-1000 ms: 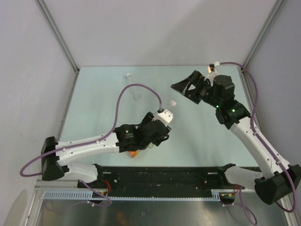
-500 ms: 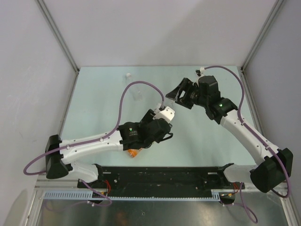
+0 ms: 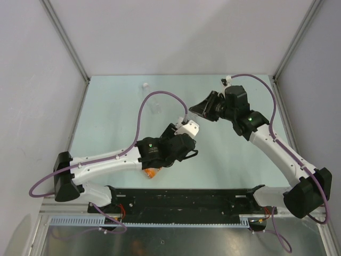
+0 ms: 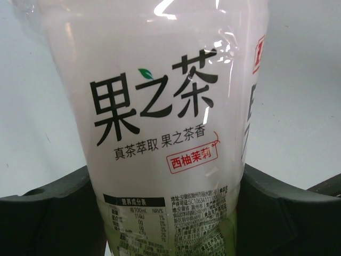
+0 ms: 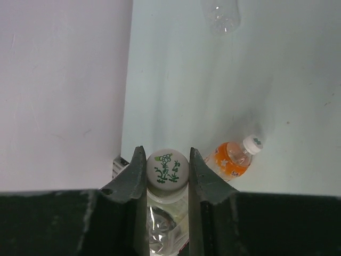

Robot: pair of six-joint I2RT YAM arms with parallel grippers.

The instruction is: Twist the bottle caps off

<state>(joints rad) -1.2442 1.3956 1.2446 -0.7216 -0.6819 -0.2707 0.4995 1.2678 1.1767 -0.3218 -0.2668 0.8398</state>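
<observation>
My left gripper [image 4: 165, 213] is shut on the body of the yellow-green bottle [image 4: 160, 106], whose white label fills the left wrist view. A dark finger [image 4: 48, 218] presses on each side of it. In the right wrist view my right gripper [image 5: 167, 170] is shut on this bottle's white cap [image 5: 167, 168], which carries a green print. From above, the two grippers meet at mid-table, the right gripper [image 3: 195, 110] just beyond the left gripper [image 3: 185, 133]. The orange bottle [image 5: 229, 160] lies on the table with its white cap [image 5: 252, 143] on.
A clear bottle [image 3: 154, 106] lies towards the back left of the pale green table [image 3: 106, 122]. The orange bottle [image 3: 152, 172] lies under the left arm near the front edge. White walls with metal posts close in the table at the back and sides.
My right gripper has come down a little to the cap of the held bottle and shut on it. The left arm has shifted slightly.
</observation>
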